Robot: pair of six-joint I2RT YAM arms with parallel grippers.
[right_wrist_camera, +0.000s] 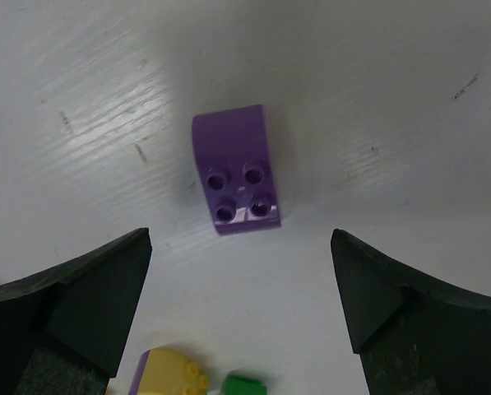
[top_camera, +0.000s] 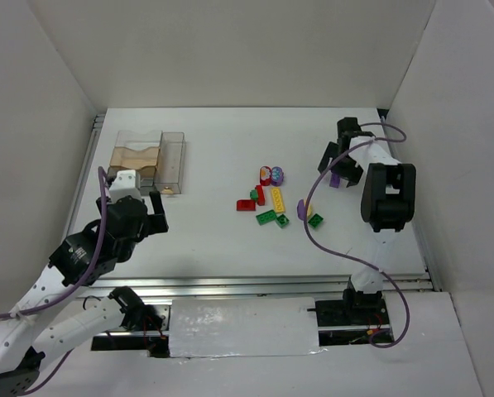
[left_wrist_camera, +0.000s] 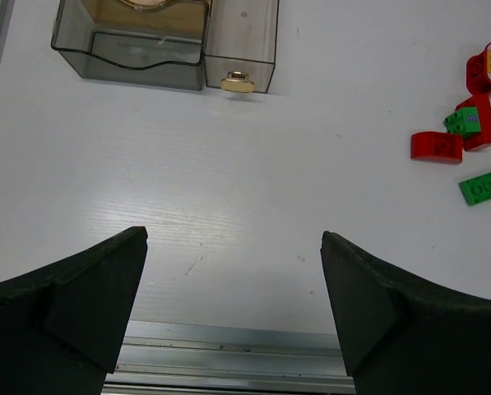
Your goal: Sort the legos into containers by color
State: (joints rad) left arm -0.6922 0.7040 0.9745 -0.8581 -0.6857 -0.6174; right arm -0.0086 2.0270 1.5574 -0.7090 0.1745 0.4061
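Purple lego [right_wrist_camera: 235, 169] lies just ahead of the gap of the released right end effector [right_wrist_camera: 241, 247], untouched

The black two-finger left pincer [left_wrist_camera: 233, 243] tilts forward and down, jaws spread wide and empty. The black two-finger right pincer [right_wrist_camera: 241, 243] points straight down, jaws equally wide, gripping nothing.
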